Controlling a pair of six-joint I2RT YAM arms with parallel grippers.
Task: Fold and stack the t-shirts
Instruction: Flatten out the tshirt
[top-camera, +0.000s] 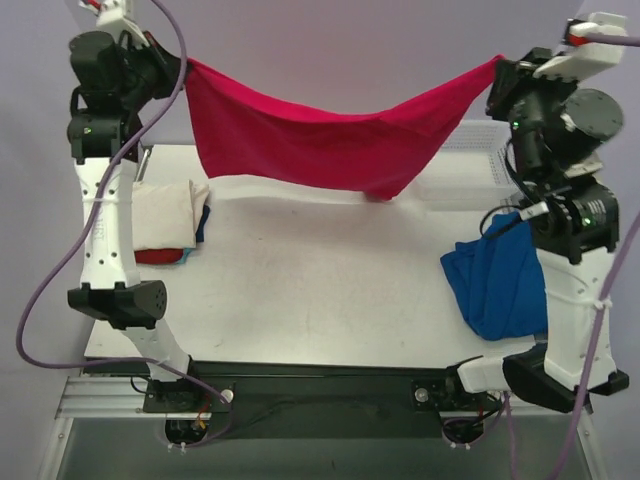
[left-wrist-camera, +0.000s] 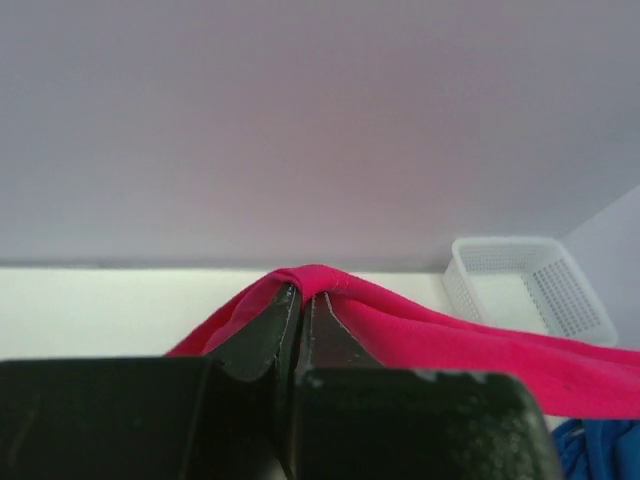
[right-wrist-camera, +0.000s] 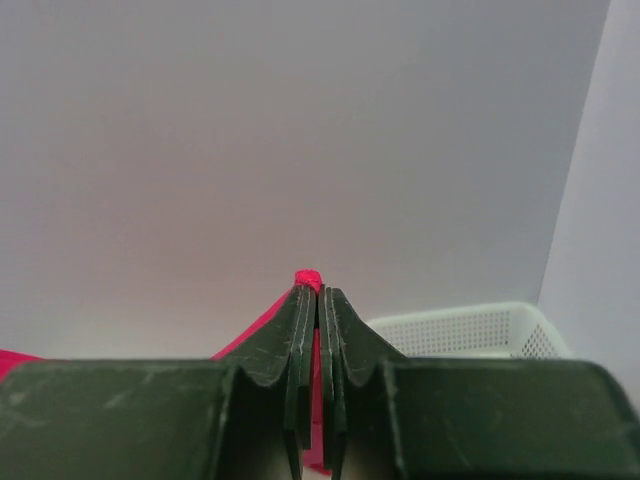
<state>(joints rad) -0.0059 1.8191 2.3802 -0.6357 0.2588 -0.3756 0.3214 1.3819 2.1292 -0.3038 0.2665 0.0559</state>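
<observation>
The crimson red t-shirt (top-camera: 320, 140) hangs stretched in the air between my two grippers, sagging in the middle above the far part of the table. My left gripper (top-camera: 183, 68) is shut on its left end; in the left wrist view the red cloth (left-wrist-camera: 420, 330) wraps over the closed fingertips (left-wrist-camera: 303, 298). My right gripper (top-camera: 500, 62) is shut on its right end, with a red tuft (right-wrist-camera: 309, 279) between the tips (right-wrist-camera: 318, 295). The royal blue t-shirt (top-camera: 500, 285) lies crumpled at the table's right. The cream t-shirt (top-camera: 160, 215) lies folded at the left.
The white lattice basket (top-camera: 470, 165) stands at the far right of the table, also in the left wrist view (left-wrist-camera: 525, 285) and the right wrist view (right-wrist-camera: 460, 330). Red and blue cloth edges (top-camera: 165, 256) show under the cream shirt. The white table (top-camera: 320, 290) runs between.
</observation>
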